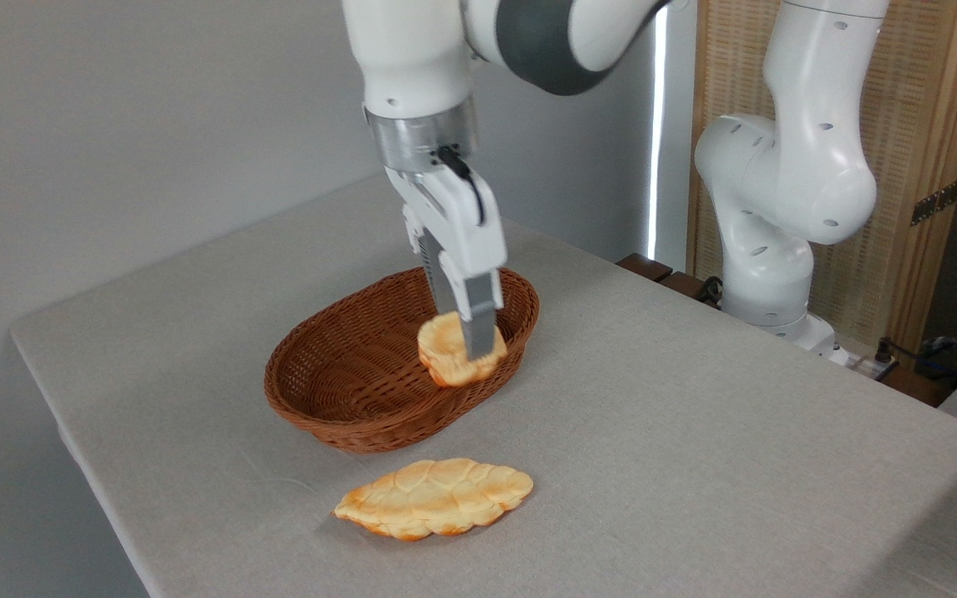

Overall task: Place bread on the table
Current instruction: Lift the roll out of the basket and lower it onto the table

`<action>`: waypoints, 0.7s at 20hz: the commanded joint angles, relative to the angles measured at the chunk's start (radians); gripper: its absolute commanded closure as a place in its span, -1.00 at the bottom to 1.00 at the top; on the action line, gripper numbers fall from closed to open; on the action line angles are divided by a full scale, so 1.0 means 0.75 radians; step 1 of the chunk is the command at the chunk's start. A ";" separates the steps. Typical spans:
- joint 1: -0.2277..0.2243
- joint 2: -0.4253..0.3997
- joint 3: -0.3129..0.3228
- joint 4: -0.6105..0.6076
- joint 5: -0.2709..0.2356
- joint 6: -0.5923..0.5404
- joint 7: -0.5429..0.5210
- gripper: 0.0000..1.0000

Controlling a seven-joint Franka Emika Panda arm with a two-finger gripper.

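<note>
Partly hiding it, the pincer clamps the bread above the basket, its underside unseen.

A lab setup — a white robot arm bolted beside a cloth-covered table, bare grey walls.

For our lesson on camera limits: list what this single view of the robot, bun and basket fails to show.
- Bun: the near finger covers part of it; how high it is above the basket floor is unclear.
- Gripper: the far finger's tip is hidden behind the bun.
- Arm: cut off by the top edge.
- Table: cut off at the bottom and right edges.
- Dark items at far right: too small, cropped.
</note>
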 commanded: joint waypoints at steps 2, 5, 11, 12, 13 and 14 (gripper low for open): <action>0.034 0.017 0.064 0.003 0.047 -0.035 -0.008 -1.00; 0.032 0.026 0.099 0.001 0.047 -0.035 -0.002 -1.00; 0.030 0.052 0.099 -0.012 0.045 -0.037 -0.002 -1.00; 0.028 0.054 0.099 -0.012 0.045 -0.035 -0.002 -1.00; 0.026 0.056 0.099 -0.012 0.045 -0.035 -0.002 -1.00; 0.024 0.056 0.097 -0.012 0.045 -0.035 -0.002 -1.00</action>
